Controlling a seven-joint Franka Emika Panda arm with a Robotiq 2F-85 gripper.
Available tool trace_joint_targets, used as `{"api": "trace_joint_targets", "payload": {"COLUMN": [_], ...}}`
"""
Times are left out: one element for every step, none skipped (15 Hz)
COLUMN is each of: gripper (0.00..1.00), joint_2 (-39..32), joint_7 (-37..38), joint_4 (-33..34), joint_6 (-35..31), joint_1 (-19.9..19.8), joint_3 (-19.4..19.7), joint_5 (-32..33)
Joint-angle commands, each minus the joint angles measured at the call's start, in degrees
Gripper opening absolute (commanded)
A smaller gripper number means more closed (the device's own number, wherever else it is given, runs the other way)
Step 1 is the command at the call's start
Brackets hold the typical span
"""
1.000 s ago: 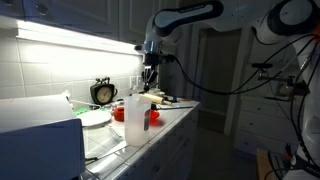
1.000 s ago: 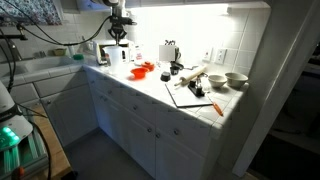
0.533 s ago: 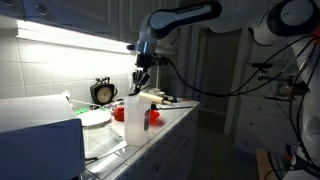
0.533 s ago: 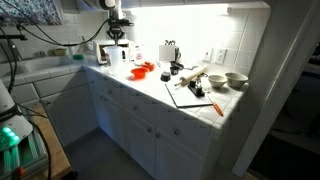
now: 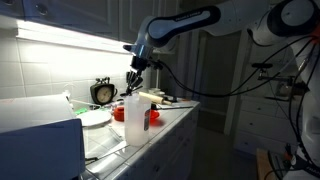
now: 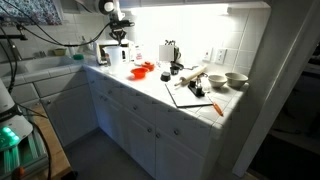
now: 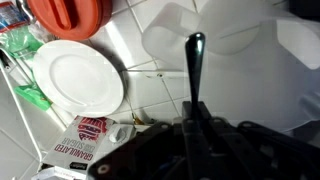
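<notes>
My gripper (image 5: 132,78) hangs above the tiled counter, right by the top of a translucent jug; it also shows in the exterior view from the room (image 6: 116,40). In the wrist view the jaws (image 7: 190,128) are shut on a slim dark utensil (image 7: 194,70) that sticks straight out between them. Below it lie a white plate (image 7: 75,75), a red bowl (image 7: 68,15) and a white container (image 7: 215,30). The utensil's far end is dark and its shape is unclear.
A tall translucent jug (image 5: 136,120) stands at the counter's front edge beside the red bowl (image 5: 120,113). A packet with a red label (image 7: 85,140) lies by the plate. Further along the counter (image 6: 150,88) are a cutting board (image 6: 192,95), a rolling pin (image 6: 190,78) and bowls (image 6: 236,79).
The gripper has moved along the counter with the utensil, toward the clock and the plate, and the arm has stretched out further.
</notes>
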State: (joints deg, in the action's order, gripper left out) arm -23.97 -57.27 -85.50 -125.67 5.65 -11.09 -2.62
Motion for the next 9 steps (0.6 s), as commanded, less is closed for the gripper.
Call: {"api": "trace_joint_targets", "payload": {"gripper": [0.02, 0.02, 0.02, 0.02, 0.02, 0.02, 0.02, 0.02, 0.02], "joint_2": [2.2, 2.5, 2.9, 3.3, 3.6, 3.9, 4.3, 4.6, 4.9], "joint_7": [-0.2, -0.2, -0.3, -0.4, -0.3, -0.3, -0.2, -0.1, 0.0], "joint_4": [-4.7, -5.5, -6.2, -6.9, -7.5, -7.9, -8.4, -8.7, -9.0], "joint_6": [-5.4, -6.5, -7.1, -7.5, -8.0, -8.2, -8.4, -8.6, -8.4], "joint_1": [0.4, 0.3, 0.2, 0.1, 0.1, 0.0, 0.0, 0.0, 0.0], "joint_3": [0.2, 0.1, 0.0, -0.2, -0.2, -0.3, -0.3, -0.3, -0.4], "joint_5": [2.9, 3.1, 3.3, 3.3, 3.3, 3.4, 3.3, 3.2, 2.9]}}
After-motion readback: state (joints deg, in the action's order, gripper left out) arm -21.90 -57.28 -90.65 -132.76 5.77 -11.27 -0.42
